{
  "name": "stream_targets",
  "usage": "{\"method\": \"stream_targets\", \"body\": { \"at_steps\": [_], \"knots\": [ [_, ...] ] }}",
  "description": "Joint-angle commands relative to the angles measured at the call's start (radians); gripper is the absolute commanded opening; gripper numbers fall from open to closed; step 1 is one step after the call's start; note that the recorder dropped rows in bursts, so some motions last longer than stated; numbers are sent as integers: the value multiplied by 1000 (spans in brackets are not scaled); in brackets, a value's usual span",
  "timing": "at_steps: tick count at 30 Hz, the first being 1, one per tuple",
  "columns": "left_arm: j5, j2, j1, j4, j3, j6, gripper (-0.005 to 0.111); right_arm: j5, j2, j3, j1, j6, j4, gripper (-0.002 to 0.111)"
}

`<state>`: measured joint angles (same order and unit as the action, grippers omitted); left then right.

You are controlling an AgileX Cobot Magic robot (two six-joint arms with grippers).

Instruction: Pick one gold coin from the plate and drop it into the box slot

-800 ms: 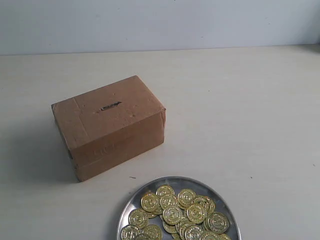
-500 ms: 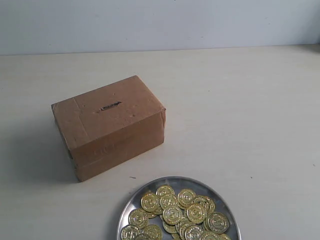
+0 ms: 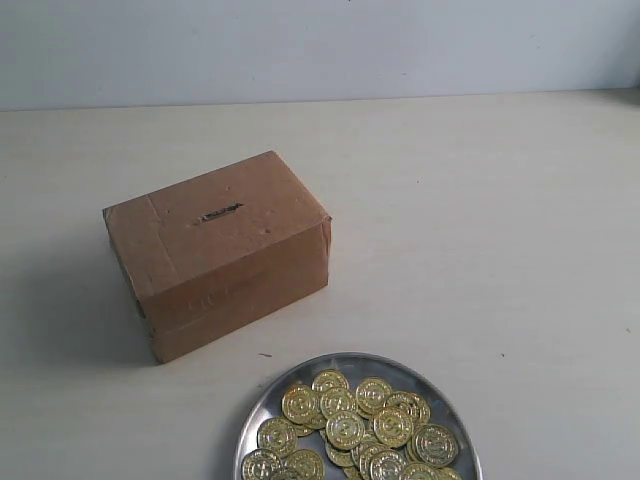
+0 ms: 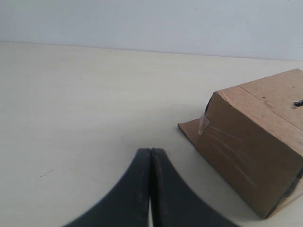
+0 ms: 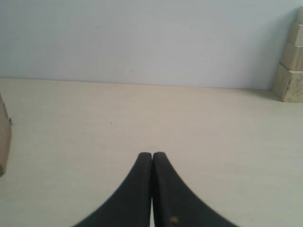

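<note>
Nothing has shifted; plate (image 3: 350, 362) of coins (image 3: 345, 428) lies near the box (image 3: 215, 250) (slot (image 3: 219, 213) on top); pale blocks (image 5: 291, 66) stand well apart from it; both jaws pressed together.

The desk (image 3: 500, 230) is pale cream and matte, and it runs back to a plain light wall. A brown cardboard box (image 3: 215, 250) stands on it left of the middle, turned at an angle to the desk's back edge. In the left wrist view a cardboard flap (image 4: 191, 127) lies flat on the desk at the foot of the box. A round silver plate (image 3: 352, 361) sits on the desk near the box but apart from it, cut off by the lower edge of the exterior view. A small dark speck (image 3: 265, 355) lies between them. In the right wrist view, stepped pale blocks (image 5: 291, 61) stand at the back by the wall.
</note>
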<state>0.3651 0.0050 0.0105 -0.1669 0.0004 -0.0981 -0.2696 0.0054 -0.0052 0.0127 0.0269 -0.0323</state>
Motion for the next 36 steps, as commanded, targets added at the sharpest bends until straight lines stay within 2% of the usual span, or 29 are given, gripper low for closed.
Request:
{"method": "stream_targets", "body": {
  "at_steps": [1, 21, 26, 36],
  "knots": [
    [-10, -5, -2, -6, 0, -3, 0, 4, -5, 5, 22, 3, -1, 0],
    [-10, -5, -2, -6, 0, -3, 0, 10, -5, 5, 22, 1, -4, 0],
    [-10, -5, -2, -6, 0, -3, 0, 109, -5, 5, 22, 34, 76, 0],
    [-10, -5, -2, -6, 0, -3, 0, 248, -5, 5, 22, 25, 78, 0]
  ]
}}
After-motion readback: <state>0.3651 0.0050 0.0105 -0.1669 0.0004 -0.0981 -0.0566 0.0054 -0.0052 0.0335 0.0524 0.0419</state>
